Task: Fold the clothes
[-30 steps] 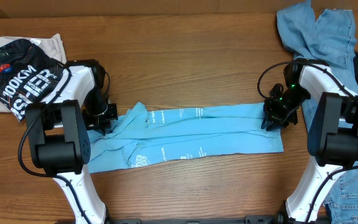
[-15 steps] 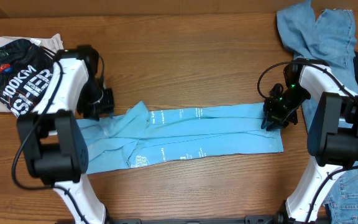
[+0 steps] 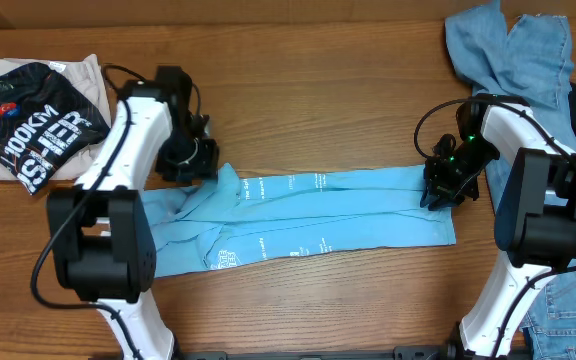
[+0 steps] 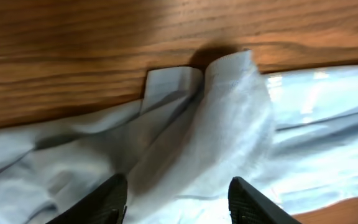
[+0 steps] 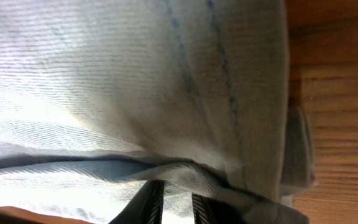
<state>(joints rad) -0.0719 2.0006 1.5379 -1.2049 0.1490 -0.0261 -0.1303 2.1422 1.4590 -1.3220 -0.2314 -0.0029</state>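
Overhead: the T-shirt (image 3: 308,215) lies mid-frame on the wood surface (image 3: 308,90), folded lengthwise into a long light-blue band running left to right, w/ small white print along it. Its left end is rumpled, and one fold pokes up toward the top edge of the band.

The left pincer (image 3: 190,160) sits right at that raised fold, at the band's upper-left corner. In the wrist cam the left pincer (image 4: 176,205) has both dark fingers (image 4: 101,202) spread wide apart at the bottom of frame, w/ pale cloth below & between them and nothing gripped. The peaked fold stands at ctr-top, against bare wood.

The right pincer (image 3: 438,190) is down on the band's upper-right corner. Close up, the right pincer (image 5: 178,208) has its fingers drawn nearly together at the bottom of frame, w/ a small gap between them and no fabric pinched, so it's resting part open at the T-shirt hem. Wood shows at the right edge.

Elsewhere, the black shirt (image 3: 33,125) w/ white lettering is upper left, lying on a beige cloth (image 3: 83,68). The jeans (image 3: 513,55) are heaped upper right. Both are well apart from the band.
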